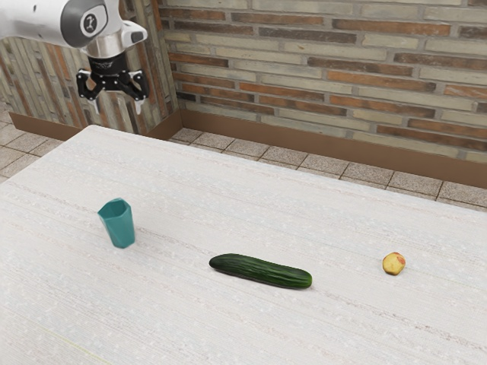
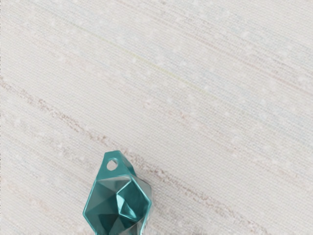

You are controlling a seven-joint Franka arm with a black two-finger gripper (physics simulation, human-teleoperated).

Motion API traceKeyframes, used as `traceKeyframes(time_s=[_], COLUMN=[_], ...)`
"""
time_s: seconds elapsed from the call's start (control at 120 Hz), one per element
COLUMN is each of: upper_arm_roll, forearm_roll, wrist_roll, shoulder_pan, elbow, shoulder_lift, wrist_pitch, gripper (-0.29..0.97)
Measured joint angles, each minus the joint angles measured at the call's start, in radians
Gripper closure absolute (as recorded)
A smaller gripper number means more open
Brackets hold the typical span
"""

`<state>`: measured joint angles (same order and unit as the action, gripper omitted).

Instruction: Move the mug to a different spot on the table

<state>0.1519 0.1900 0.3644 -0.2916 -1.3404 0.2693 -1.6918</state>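
Standing upright on the table [image 1: 304, 190] at the exterior view's left, the mug [image 1: 117, 222] is judged light, rigid and slick, best pinched across opposite walls. The gripper [image 1: 116, 99] is held high over the table, fingers spread, empty. A small pierced handle [image 2: 112, 165] is revealed in the wrist view, the gripper's height in the exterior view.

On my feed the mug [image 2: 119, 200] is teal and faceted, its facets throwing sharp glossy highlights. It could be glazed ceramic or hard plastic; I can't tell which. The table [image 1: 251, 198] looks matt and pale, with a fine woven-looking grain and faint rougher streaks. The cucumber [image 1: 260, 271] has dark skin with a slight sheen. The gripper [image 1: 117, 105] reads as matt black plastic under a smooth, shiny white arm shell [image 1: 46, 19] — rough brick wall [image 1: 327, 68] behind.
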Motion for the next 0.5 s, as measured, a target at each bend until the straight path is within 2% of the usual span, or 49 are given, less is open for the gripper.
traceKeyframes(time_s=[0.1, 0.317, 0.5], upper_arm_roll=[0.000, -0.042, -0.072], forearm_roll=[0.004, 0.001, -0.002], wrist_roll=[-0.002, -0.006, -0.008], shoulder_pan=[0.000, -0.004, -0.009], elbow=[-0.001, -0.036, -0.041], shoulder_lift=[0.013, 0.164, 0.228], wrist_pitch=[0.008, -0.057, -0.094], gripper=[0.00, 0.00, 0.00])
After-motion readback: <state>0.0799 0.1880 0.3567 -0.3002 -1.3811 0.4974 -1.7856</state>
